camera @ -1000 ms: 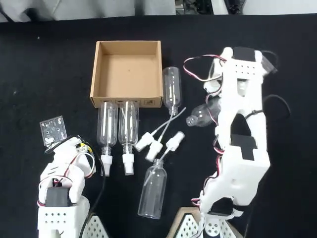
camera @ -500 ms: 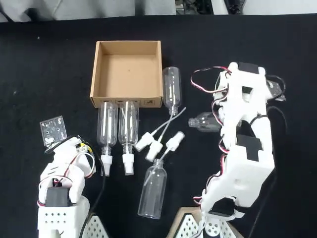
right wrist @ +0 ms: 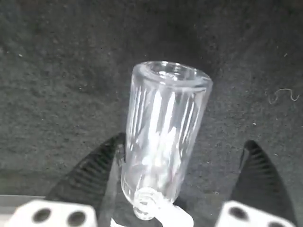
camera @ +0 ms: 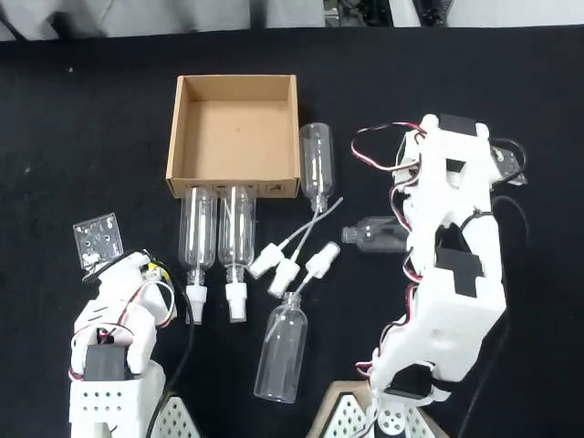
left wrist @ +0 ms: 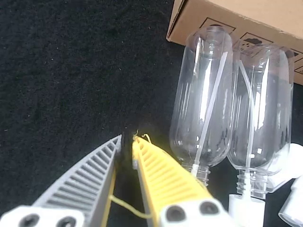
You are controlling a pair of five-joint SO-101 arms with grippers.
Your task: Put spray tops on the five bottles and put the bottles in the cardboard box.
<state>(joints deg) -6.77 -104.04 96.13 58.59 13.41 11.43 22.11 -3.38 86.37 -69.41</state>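
The cardboard box (camera: 235, 137) stands open at the back. Two clear bottles (camera: 197, 239) (camera: 235, 239) with spray tops on lie against its front wall, also in the left wrist view (left wrist: 203, 104) (left wrist: 265, 109). A third bottle (camera: 317, 164) lies by the box's right wall. An uncapped bottle (camera: 281, 351) lies near the front. Loose spray tops (camera: 285, 272) lie in the middle. Another uncapped bottle (camera: 374, 234) (right wrist: 163, 127) lies between the wide-apart fingers of my open right gripper (right wrist: 185, 142), against one finger (right wrist: 90, 175). My left gripper (left wrist: 127, 139) is shut and holds nothing, left of the capped bottles.
The right arm (camera: 452, 228) stretches over the table's right side. A small square plate (camera: 99, 239) lies at the left, behind the left arm (camera: 114, 338). Dark cloth covers the table.
The right arm swung to the right and the bottle by it went from tilted to lying flat, a little nearer the front. The left arm has not moved.
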